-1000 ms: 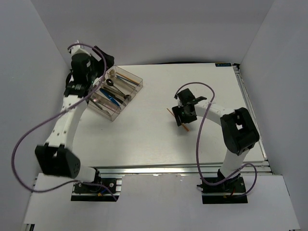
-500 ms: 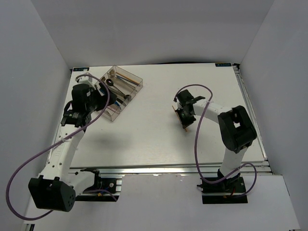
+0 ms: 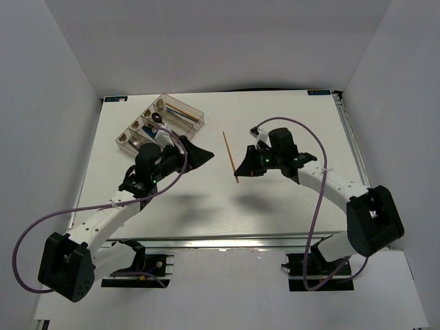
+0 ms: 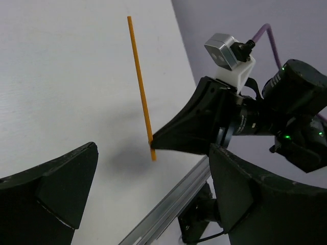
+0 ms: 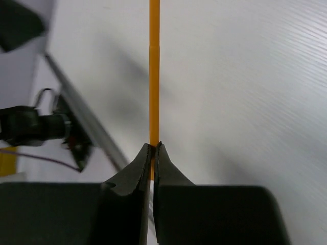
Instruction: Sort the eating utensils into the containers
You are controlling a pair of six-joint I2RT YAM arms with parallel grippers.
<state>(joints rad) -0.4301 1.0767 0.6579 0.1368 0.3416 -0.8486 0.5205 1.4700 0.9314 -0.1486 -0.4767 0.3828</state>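
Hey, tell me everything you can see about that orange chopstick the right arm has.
The orange chopstick is one thin, straight, plain stick with a small step partway along. The right end effector pinches it near one end, jaws shut; the rest points toward the far side of the white table. Its offset shadow suggests it is lifted clear. Nothing else touches it.

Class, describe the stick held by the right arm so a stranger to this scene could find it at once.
Start at the white table, then find the right gripper near its middle. Pinched in its shut tips is a thin orange chopstick. The other utensils lie in the clear tray at the far left.
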